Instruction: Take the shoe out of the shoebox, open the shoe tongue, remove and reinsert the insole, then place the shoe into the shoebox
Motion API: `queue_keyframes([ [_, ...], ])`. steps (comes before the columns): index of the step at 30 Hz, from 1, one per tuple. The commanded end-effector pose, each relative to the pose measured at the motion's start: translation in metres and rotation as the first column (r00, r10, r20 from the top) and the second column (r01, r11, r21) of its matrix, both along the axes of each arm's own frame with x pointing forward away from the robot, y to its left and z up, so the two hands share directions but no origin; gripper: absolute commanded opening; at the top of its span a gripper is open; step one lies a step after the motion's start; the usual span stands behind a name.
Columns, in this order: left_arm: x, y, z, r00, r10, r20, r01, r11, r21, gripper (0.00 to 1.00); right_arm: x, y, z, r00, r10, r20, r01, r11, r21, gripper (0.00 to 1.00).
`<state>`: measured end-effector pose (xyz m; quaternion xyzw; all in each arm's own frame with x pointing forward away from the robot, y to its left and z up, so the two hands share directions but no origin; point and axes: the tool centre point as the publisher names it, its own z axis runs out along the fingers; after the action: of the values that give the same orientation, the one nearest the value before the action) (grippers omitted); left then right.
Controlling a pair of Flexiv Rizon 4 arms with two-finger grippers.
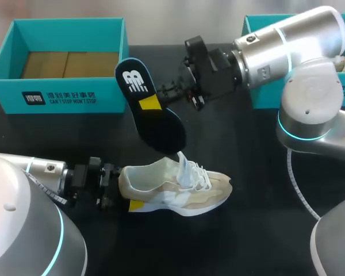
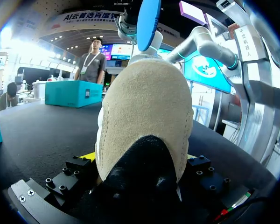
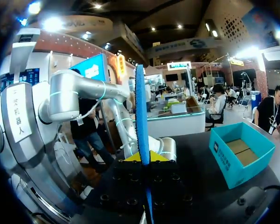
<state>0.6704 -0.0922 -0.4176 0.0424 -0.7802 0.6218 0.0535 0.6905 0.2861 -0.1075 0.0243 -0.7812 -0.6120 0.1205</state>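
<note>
We have the cream-and-beige suede shoe [image 1: 184, 187] out on the black table [image 1: 264, 230], with our left gripper [image 1: 122, 190] clamped on its heel. Our right gripper [image 1: 155, 103] pinches the dark blue foam insole [image 1: 161, 129] above it, lower end just over the opening. Removal looks done. We judge that reinsertion and the return to the teal cardboard shoebox [image 1: 57, 95] remain. The insole bears a white logo and the shoebox black print; we leave both unread.
</note>
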Motion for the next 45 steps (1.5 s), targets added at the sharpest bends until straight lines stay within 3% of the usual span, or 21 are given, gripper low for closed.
queue_keyframes([
  [1, 0.001, 0.000, -0.003, 1.000, 0.000, 0.000, 0.000, 1.000, 0.000, 0.00, -0.005, -0.017, 0.021, 0.999, -0.026, -0.022, 0.026, 1.000, 0.013, 0.00],
  [8, 0.001, 0.000, -0.003, 1.000, 0.000, 0.000, 0.000, 1.000, 0.000, 0.00, -0.023, -0.049, 0.069, 0.998, -0.054, -0.037, 0.055, 0.998, 0.019, 0.00],
  [12, 0.001, 0.000, -0.003, 1.000, 0.000, 0.000, 0.000, 1.000, 0.000, 0.00, -0.033, -0.064, 0.086, 0.971, -0.164, -0.175, 0.170, 0.985, 0.024, 0.00],
  [26, 0.001, 0.000, -0.003, 1.000, 0.000, 0.000, 0.000, 1.000, 0.000, 0.00, -0.033, -0.064, 0.086, 0.971, -0.164, -0.175, 0.170, 0.985, 0.024, 0.00],
  [38, 0.001, 0.000, -0.003, 1.000, 0.000, 0.000, 0.000, 1.000, 0.000, 0.00, -0.048, -0.100, 0.124, 0.963, -0.220, -0.157, 0.228, 0.973, 0.036, 0.00],
  [45, 0.001, 0.000, -0.003, 1.000, 0.000, 0.000, 0.000, 1.000, 0.000, 0.00, -0.058, -0.108, 0.126, 0.960, -0.226, -0.165, 0.236, 0.971, 0.041, 0.00],
])
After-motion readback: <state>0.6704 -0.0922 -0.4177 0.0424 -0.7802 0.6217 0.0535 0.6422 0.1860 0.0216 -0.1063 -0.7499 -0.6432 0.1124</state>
